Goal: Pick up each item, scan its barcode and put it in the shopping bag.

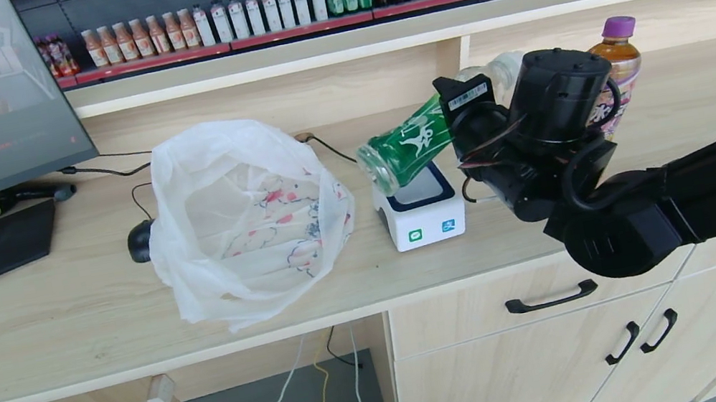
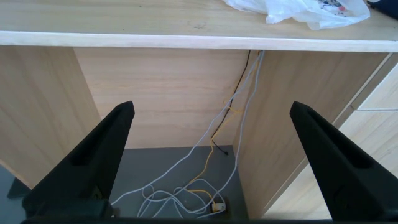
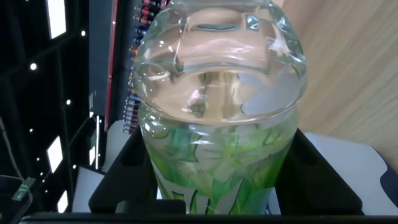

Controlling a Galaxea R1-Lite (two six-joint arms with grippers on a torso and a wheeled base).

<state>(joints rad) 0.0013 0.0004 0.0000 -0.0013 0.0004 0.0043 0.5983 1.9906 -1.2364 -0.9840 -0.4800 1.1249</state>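
Now your right gripper [image 1: 471, 129] clamps the green bottle [image 1: 407, 145] over the scanner [image 1: 423, 210]; left gripper [image 2: 211, 109] gapes below the worktop [image 2: 124, 23] edge

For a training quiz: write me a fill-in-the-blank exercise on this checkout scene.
The right gripper holds the green-labelled bottle over the white ____. The shopping bag lies to the robot's ____ of that device. The cap of the upright tea bottle is ____. The left gripper is ____.
Missing: scanner; left; purple; open.

Head above counter [image 1: 60, 331], left wrist low, right wrist close on bottle [image 3: 217, 162]
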